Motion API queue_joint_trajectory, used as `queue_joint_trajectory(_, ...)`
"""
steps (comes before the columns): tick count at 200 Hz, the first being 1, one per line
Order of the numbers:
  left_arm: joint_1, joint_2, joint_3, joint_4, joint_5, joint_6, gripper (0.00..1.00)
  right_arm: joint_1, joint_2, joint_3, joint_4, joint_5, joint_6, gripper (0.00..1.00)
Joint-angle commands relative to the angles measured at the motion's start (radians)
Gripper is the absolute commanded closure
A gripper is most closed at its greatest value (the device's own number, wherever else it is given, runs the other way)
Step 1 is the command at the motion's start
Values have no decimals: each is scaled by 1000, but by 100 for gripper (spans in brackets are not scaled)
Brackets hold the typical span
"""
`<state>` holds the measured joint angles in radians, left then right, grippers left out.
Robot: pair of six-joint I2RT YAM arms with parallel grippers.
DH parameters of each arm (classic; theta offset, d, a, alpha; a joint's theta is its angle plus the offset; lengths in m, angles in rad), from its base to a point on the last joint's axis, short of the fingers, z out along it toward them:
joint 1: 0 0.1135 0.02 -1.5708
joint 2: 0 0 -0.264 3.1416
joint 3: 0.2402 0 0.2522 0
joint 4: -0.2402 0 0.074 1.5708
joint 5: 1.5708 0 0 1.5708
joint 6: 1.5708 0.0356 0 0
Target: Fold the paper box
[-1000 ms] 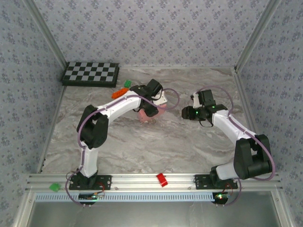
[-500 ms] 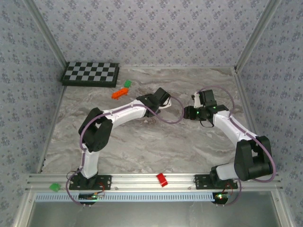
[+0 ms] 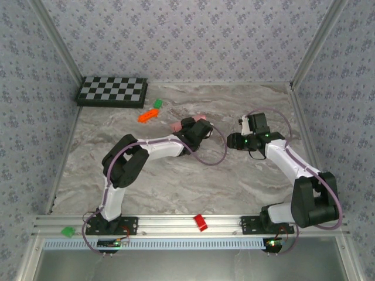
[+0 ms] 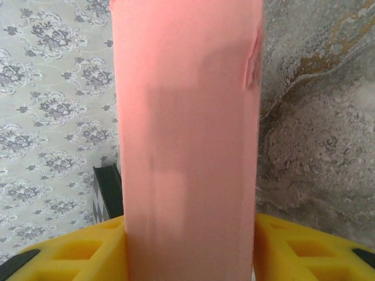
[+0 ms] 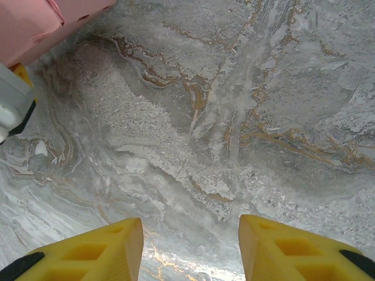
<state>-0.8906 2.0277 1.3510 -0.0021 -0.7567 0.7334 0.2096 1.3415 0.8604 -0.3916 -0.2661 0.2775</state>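
Paper box [image 4: 187, 146] looks folded into a closed flat slab, clamped between the left gripper [image 4: 188, 257] fingers, mid-table toward the far side. Right gripper [image 5: 190, 246] wide, empty, hovering to its right. Probably only set-down left.

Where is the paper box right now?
The paper box is between the yellow fingers of the left tool, mid-table in the top view, just right of the orange block.

Left arm reaching forward, left hand [image 4: 188, 225] clamping paper box [image 4: 187, 117]; right arm bent inward, right hand [image 5: 190, 227] spread, empty.
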Motion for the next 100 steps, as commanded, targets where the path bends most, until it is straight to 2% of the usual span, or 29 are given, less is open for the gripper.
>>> queue_joint_trajectory(1,-10,10,-1,88,-48,6,49,-7,-20,-11,-7,-10,15,52)
queue_joint_trajectory(41,-18,30,-8,90,-55,-9,48,-9,-19,-15,-11,-11,15,52)
queue_joint_trajectory(100,-24,47,-3,75,-59,-31,37,-12,-15,-22,-6,-11,15,52)
